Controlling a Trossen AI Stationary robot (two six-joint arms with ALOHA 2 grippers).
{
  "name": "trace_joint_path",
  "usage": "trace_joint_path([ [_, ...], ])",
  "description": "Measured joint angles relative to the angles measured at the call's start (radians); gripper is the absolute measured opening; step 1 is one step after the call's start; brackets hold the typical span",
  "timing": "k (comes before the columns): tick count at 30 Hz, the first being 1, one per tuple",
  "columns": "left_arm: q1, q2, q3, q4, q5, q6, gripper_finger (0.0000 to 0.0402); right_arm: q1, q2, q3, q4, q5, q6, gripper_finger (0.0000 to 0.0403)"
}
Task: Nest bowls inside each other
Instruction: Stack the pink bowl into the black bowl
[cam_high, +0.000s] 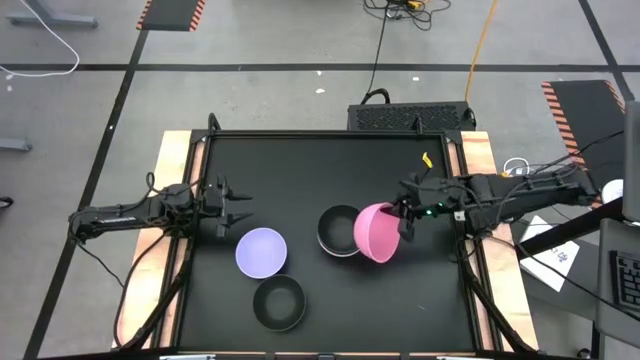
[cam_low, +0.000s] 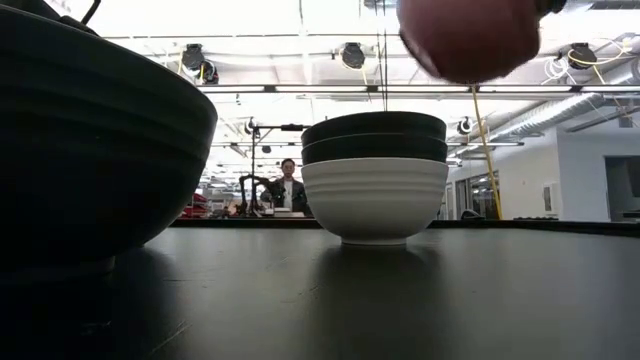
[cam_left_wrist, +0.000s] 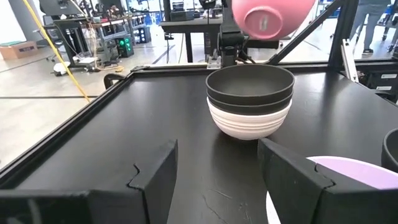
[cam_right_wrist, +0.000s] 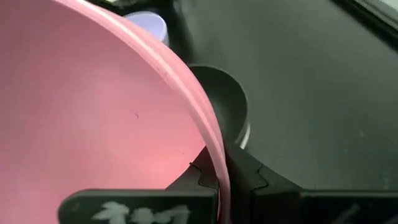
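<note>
In the high view, the black table top (cam_high: 330, 170) is seen from above with one arm at each side. The right gripper (cam_high: 405, 222) is clamped on the rim of the pink bowl (cam_high: 375, 232), which is held tilted above the table, just right of the stack of bowls (cam_high: 338, 230) near the table's middle. The left gripper (cam_high: 238, 207) is positioned at the left, its fingers parted and holding nothing. The lavender bowl (cam_high: 261, 251) is placed just beside that gripper, and a single black bowl (cam_high: 279, 303) is placed next to the lavender bowl, toward the near edge.

In the low view, the stack (cam_low: 375, 178) is shown as a white bowl (cam_low: 375, 205) at the bottom with two black bowls (cam_low: 375, 137) nested in it. The pink bowl (cam_low: 468, 38) is seen overhead, clear of the stack. A large dark bowl (cam_low: 95, 150) fills the left of the picture. A seated person (cam_low: 288, 187) is visible in the room behind.

In the left wrist view, the left gripper's two dark fingers (cam_left_wrist: 155, 177) are seen spread apart, with nothing between them. The stack (cam_left_wrist: 250, 102) stands beyond them, the pink bowl (cam_left_wrist: 270, 18) hangs above its far side, and part of the lavender bowl (cam_left_wrist: 351, 171) is visible close by.

In the right wrist view, the rim of the pink bowl (cam_right_wrist: 93, 118) is pinched between the right gripper's fingers (cam_right_wrist: 249, 180). The top black bowl of the stack (cam_right_wrist: 224, 102) lies below it, and a portion of the lavender bowl (cam_right_wrist: 149, 25) is seen beyond.
</note>
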Motion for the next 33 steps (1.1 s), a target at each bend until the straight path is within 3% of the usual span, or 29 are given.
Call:
trace_joint_path([
  [14,0.000,0.000,0.000,-0.006,-0.001,0.004,0.0225,-0.235,0.129,0.073,0.034,-0.282,-0.126,0.0000],
  [23,0.000,0.000,0.000,-0.033,-0.001,0.003,0.0225,-0.249,0.299,0.217,-0.084,-0.287,-0.198,0.0000],
  [33,0.000,0.000,0.000,-0.021,-0.002,0.019,0.0225,-0.294,0.338,0.244,-0.122,-0.333,-0.218,0.0000],
])
